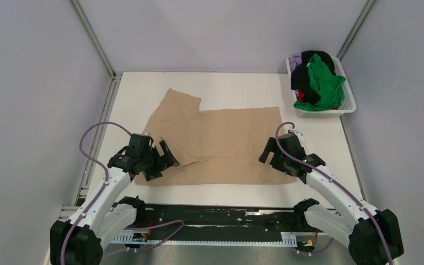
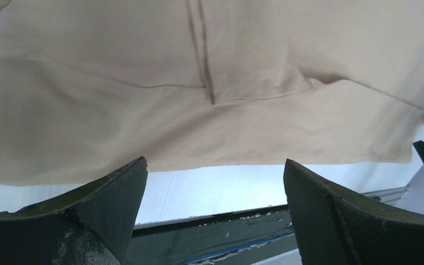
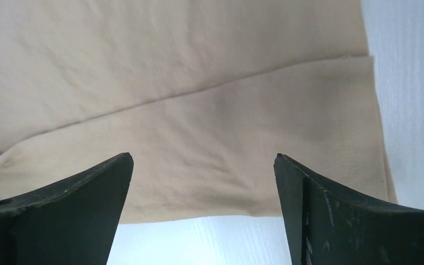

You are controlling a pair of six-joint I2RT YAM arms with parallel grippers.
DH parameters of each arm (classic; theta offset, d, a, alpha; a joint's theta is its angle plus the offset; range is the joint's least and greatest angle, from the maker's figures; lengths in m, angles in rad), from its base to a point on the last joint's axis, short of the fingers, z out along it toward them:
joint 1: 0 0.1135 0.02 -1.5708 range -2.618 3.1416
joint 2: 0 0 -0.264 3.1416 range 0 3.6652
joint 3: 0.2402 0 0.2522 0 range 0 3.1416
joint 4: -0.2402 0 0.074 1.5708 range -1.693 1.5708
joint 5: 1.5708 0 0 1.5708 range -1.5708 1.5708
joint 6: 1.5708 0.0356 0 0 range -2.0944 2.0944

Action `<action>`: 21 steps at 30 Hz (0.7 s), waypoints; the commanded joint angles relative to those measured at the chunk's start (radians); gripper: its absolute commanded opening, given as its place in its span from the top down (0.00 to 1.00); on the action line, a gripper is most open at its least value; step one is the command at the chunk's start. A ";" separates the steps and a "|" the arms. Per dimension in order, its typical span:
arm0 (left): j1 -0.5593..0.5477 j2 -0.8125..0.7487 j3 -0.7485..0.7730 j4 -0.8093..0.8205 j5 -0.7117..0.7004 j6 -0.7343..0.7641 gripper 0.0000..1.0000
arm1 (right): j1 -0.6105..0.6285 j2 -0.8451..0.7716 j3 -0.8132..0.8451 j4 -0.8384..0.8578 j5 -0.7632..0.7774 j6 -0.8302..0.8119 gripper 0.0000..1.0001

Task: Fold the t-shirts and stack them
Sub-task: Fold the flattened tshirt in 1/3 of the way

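While left gripper (image 1: pixel 163 162) and right gripper (image 1: pixel 269 157) gape empty over the tan t-shirt (image 1: pixel 221 141) | risk: uneven near-hem pinches could skew fold.

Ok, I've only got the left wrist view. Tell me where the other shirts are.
Observer: Heaped in the white basket at the table's far right corner, with a green t-shirt on top.
Operator: Report the right end effector.
Observer: Open, holding nothing, at the tan t-shirt's near right edge.
Operator: Describe that shirt's whole outline.
Observer: Spread out mid-table, one sleeve sticking out toward the far left.
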 commanded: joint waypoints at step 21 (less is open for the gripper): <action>-0.099 0.425 0.130 0.233 -0.021 0.076 0.37 | 0.000 -0.014 0.013 0.135 0.148 -0.051 0.00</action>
